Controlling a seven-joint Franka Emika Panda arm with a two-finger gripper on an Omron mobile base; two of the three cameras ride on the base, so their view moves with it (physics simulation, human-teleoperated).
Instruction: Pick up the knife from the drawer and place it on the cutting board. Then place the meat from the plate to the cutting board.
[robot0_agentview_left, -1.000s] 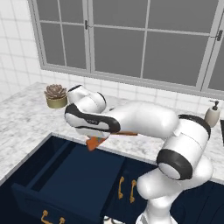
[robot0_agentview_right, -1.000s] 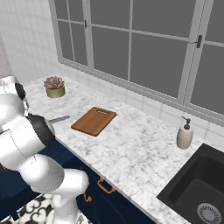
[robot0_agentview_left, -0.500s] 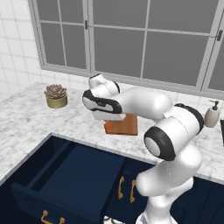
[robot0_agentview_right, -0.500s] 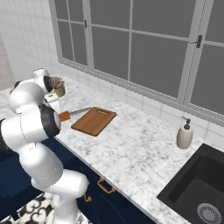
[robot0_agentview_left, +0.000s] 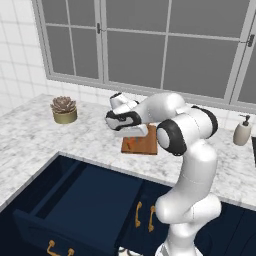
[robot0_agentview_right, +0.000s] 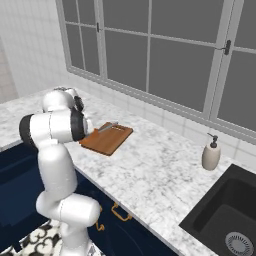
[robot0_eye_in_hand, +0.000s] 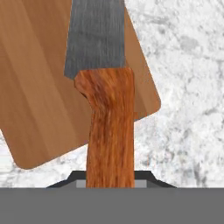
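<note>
Gripper (robot0_eye_in_hand: 110, 181) clamps the knife (robot0_eye_in_hand: 107, 109) by its wooden handle, blade poised over the cutting board (robot0_eye_in_hand: 39, 96) for placement.

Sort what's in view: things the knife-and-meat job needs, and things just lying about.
Job:
knife, shut in the gripper
cutting board
drawer, standing open

Lying about:
potted succulent
soap dispenser
sink

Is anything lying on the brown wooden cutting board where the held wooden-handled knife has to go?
Nothing visible. The wooden-handled knife hangs over the brown wooden cutting board, whose surface looks bare in the hand view and the right base view.
</note>
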